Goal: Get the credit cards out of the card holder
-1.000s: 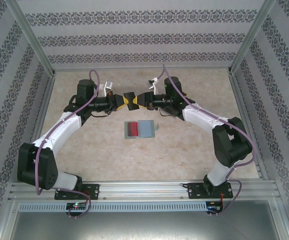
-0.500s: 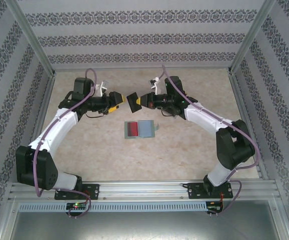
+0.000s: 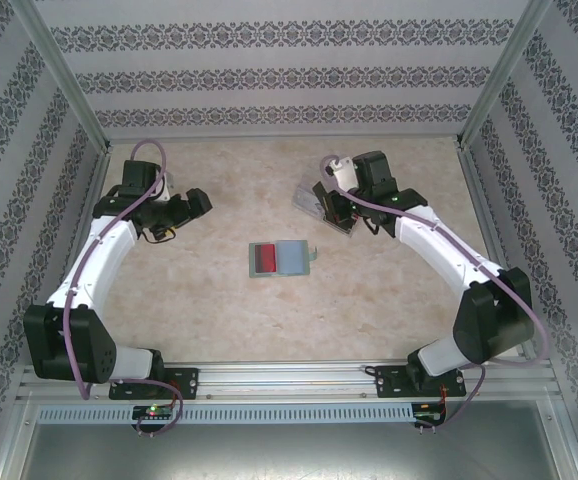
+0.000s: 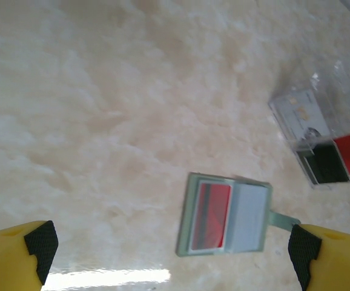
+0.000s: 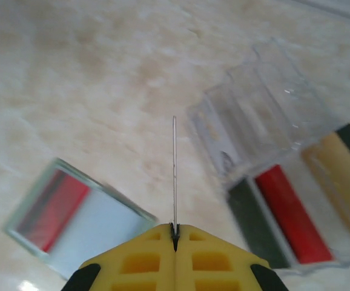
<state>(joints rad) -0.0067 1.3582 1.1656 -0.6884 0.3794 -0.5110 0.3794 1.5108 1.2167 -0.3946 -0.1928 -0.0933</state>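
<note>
Right wrist view, right gripper (image 5: pixel 174 230) clamped on edge-on credit card (image 5: pixel 174 173), left gripper (image 4: pixel 172 244) apart, card holder (image 4: pixel 248 218) open

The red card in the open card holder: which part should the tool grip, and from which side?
Probably a short edge of the red card, coming from above at a shallow tilt: it lies flat in the left half of the card holder, so only edges offer a pinch. Which edge lies uncovered is unclear.
</note>
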